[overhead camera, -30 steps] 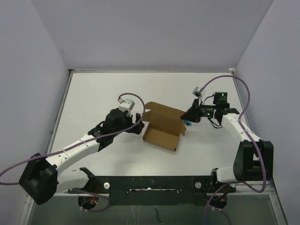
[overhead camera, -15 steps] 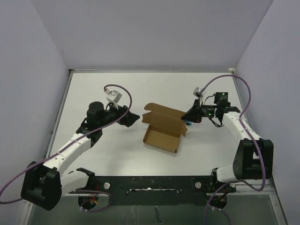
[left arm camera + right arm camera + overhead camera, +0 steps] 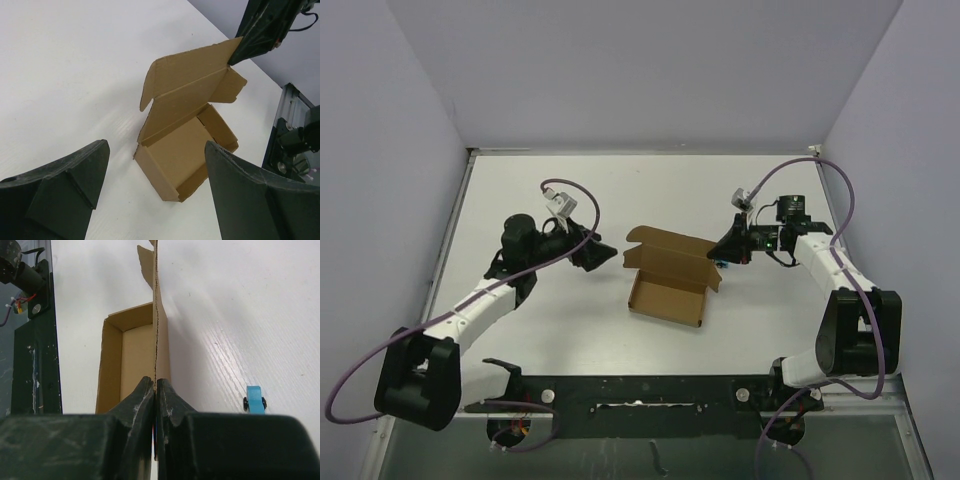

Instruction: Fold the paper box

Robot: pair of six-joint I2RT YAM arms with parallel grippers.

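Note:
The paper box [image 3: 667, 292] is a brown cardboard tray lying mid-table, with its lid flap standing up along the far side. My right gripper [image 3: 725, 250] is shut on the right end of that lid. In the right wrist view the lid's thin edge [image 3: 155, 315] runs straight into the closed fingertips of the gripper [image 3: 155, 385]. My left gripper [image 3: 601, 255] hovers open to the left of the box, a short gap away and touching nothing. In the left wrist view the box [image 3: 180, 150] lies ahead between the spread fingers [image 3: 75, 185].
A tiny blue wheeled object [image 3: 719, 263] lies on the table just below the right gripper, also seen as the blue object [image 3: 255, 399] to the right of the box. A black mounting rail [image 3: 640, 385] runs along the near edge. Grey walls close in the table on three sides.
My left arm has risen a little, just off the box's left side, and now hangs clear of it. The right gripper has stayed shut on the lid.

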